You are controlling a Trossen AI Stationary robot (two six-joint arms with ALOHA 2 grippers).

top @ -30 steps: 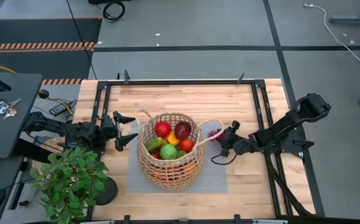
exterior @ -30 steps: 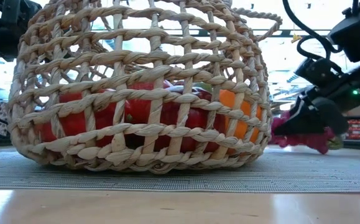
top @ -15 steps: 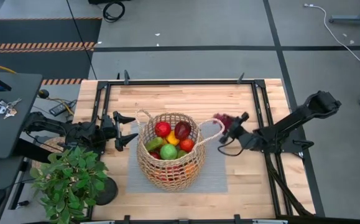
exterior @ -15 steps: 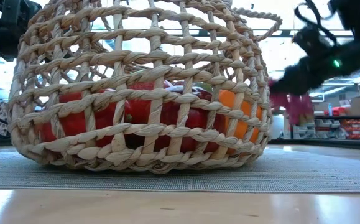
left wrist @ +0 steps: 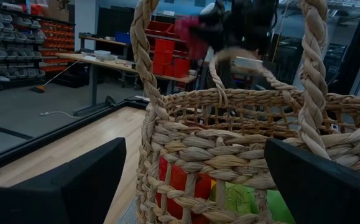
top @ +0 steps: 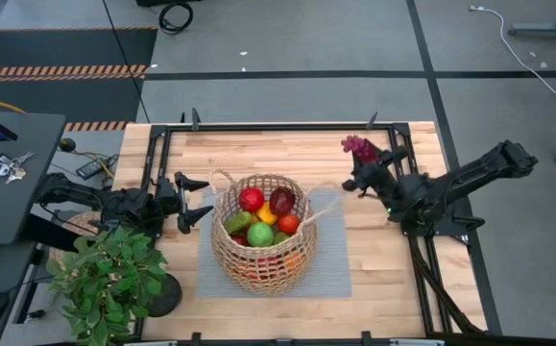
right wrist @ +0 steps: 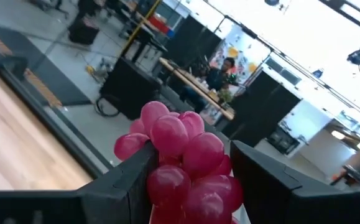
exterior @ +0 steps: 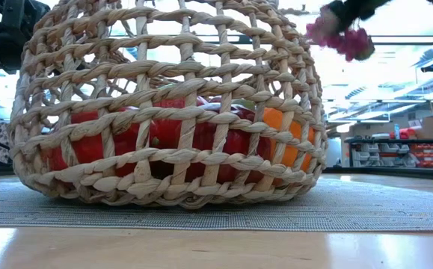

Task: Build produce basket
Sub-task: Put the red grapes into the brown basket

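The tan wicker basket (top: pixel 258 235) stands on a grey mat (top: pixel 327 272) at the table's middle. It holds produce: a red apple (top: pixel 251 199), a dark red fruit (top: pixel 281 200), a green apple (top: pixel 260 234) and others. My right gripper (top: pixel 362 161) is high up to the right of the basket and farther back, shut on a magenta bunch of grapes (top: pixel 357 146). In the low view the grapes (exterior: pixel 343 35) hang above the rim of the basket (exterior: pixel 171 112). My left gripper (top: pixel 199 203) waits open, level, just left of the basket (left wrist: pixel 229 143). My right gripper pinches the bunch of grapes (right wrist: pixel 183 158) between its two fingers (right wrist: pixel 127 180), one on each side. The bunch's end (right wrist: pixel 158 121) sticks out past the fingertips. The fingers lie about level and come from the table's right side. The grapes are lifted clear of the table.
A potted green plant (top: pixel 105 279) stands at the near left corner, close to my left arm. Black frame rails (top: pixel 278 127) run around the wooden tabletop. A dark side table with keys (top: pixel 7 167) is off the left edge. Bare wood lies behind and right of the basket.
My right gripper has risen steeply from the mat to the right of the basket, gone toward the far edge, and tipped from slanting down to about level. The grapes have come with it, from just above the table to above the basket's rim.
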